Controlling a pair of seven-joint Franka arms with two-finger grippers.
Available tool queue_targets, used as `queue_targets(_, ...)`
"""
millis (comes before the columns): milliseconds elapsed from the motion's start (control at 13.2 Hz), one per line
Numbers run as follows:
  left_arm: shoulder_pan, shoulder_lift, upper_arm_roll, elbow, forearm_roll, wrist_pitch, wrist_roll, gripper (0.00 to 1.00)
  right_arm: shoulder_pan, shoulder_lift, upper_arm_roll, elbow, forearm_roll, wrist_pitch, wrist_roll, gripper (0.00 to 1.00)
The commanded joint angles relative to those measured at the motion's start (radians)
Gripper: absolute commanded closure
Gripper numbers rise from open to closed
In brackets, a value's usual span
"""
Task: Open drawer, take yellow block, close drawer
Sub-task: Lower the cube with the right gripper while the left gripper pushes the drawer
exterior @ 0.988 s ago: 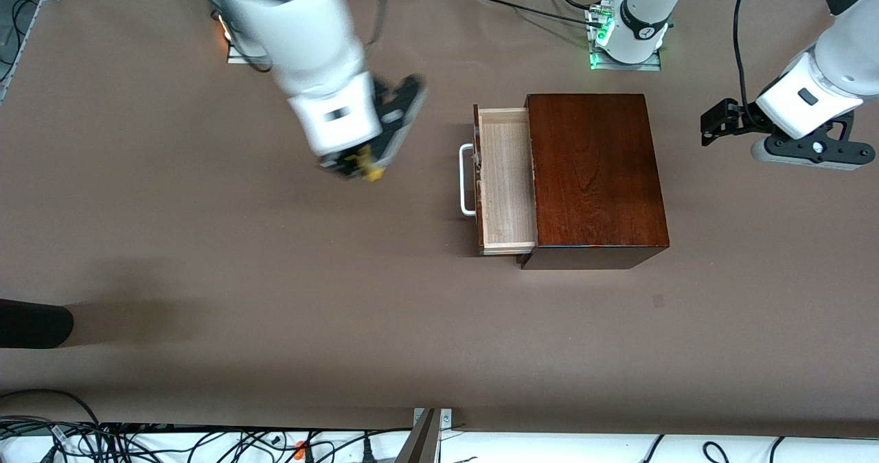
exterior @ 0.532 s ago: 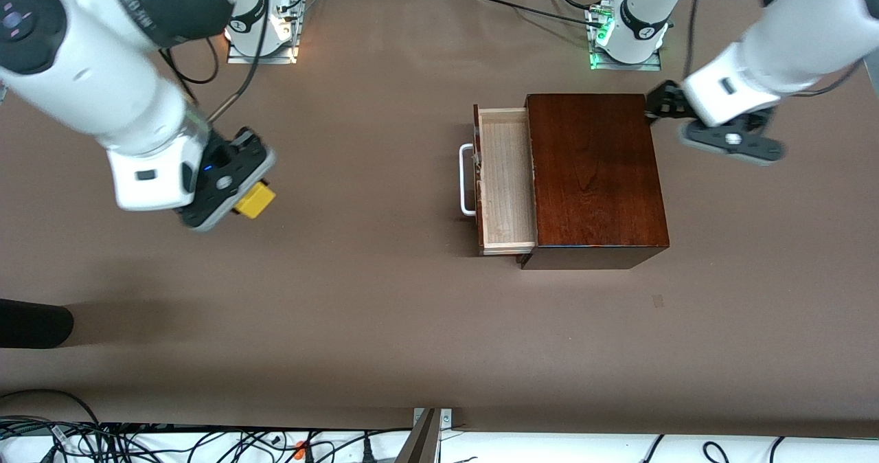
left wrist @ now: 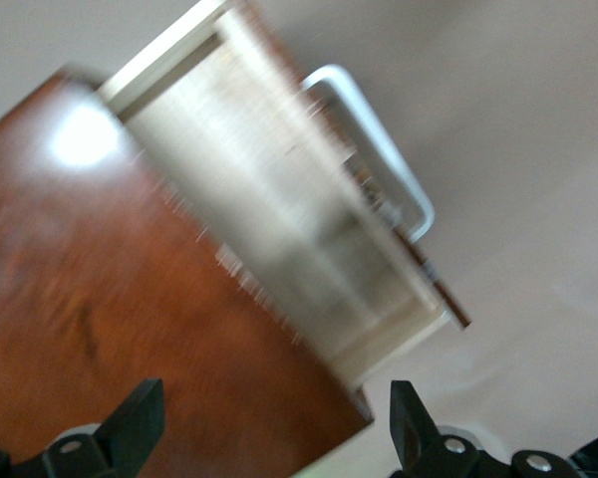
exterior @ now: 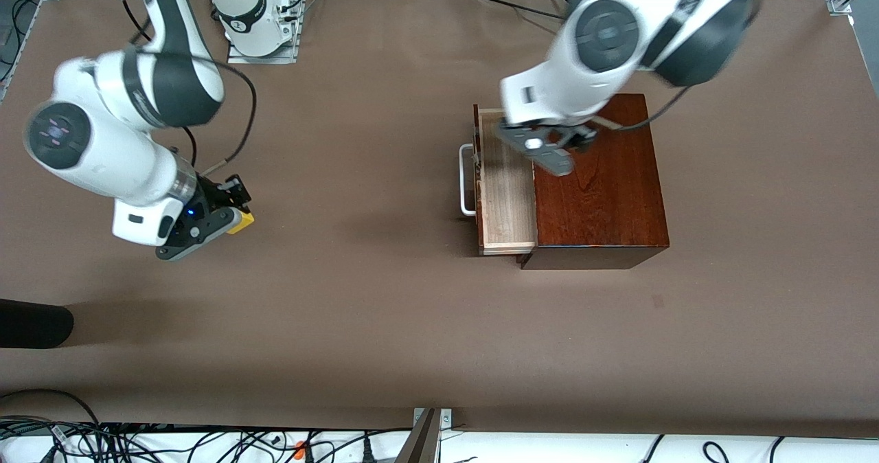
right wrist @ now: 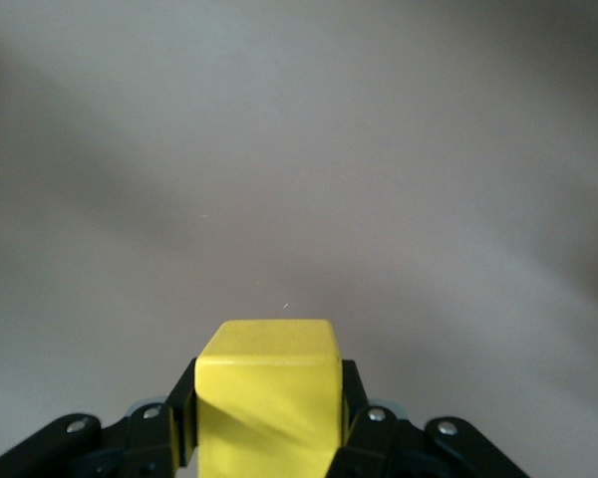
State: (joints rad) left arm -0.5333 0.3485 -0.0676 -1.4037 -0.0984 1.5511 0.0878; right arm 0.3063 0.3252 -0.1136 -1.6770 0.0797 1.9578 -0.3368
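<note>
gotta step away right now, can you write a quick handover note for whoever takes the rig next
Right gripper: shut on the yellow block, high over bare table toward the right arm's end.
Left gripper: open, empty, over the wooden box at its edge by the open tray.
The drawer stands pulled out, white handle free.
Done: drawer opened, block taken out.
Left: push the drawer shut.
</note>
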Motion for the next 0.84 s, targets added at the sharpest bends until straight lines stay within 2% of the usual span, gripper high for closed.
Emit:
queue_targets(0,-0.031,0.096,0.015,0.081,-0.064,0.081,0.159,0.0,-0.024,-0.06,0.011,-0.248,0.014,0.224,0.08,1.0)
queue_targets(152,-0.068,0.141,0.011,0.078,-0.073,0.162,0.278,0.0,-0.029,-0.037,0.009,-0.334,0.015,0.362,0.125,1.0)
queue_targets(228,-0.086,0.161,0.011,0.075,-0.072,0.214,0.332,0.0,-0.029,-0.019,0.011,-0.345,0.015,0.39,0.165,1.0)
queue_targets(456,-0.105,0.213,0.011,0.072,-0.073,0.316,0.491,0.0,-0.029,0.053,0.022,-0.343,0.023,0.472,0.277,1.0)
queue_targets(760,-0.106,0.244,-0.041,0.025,-0.066,0.405,0.67,0.0,-0.018,0.155,0.049,-0.342,0.028,0.605,0.367,1.0)
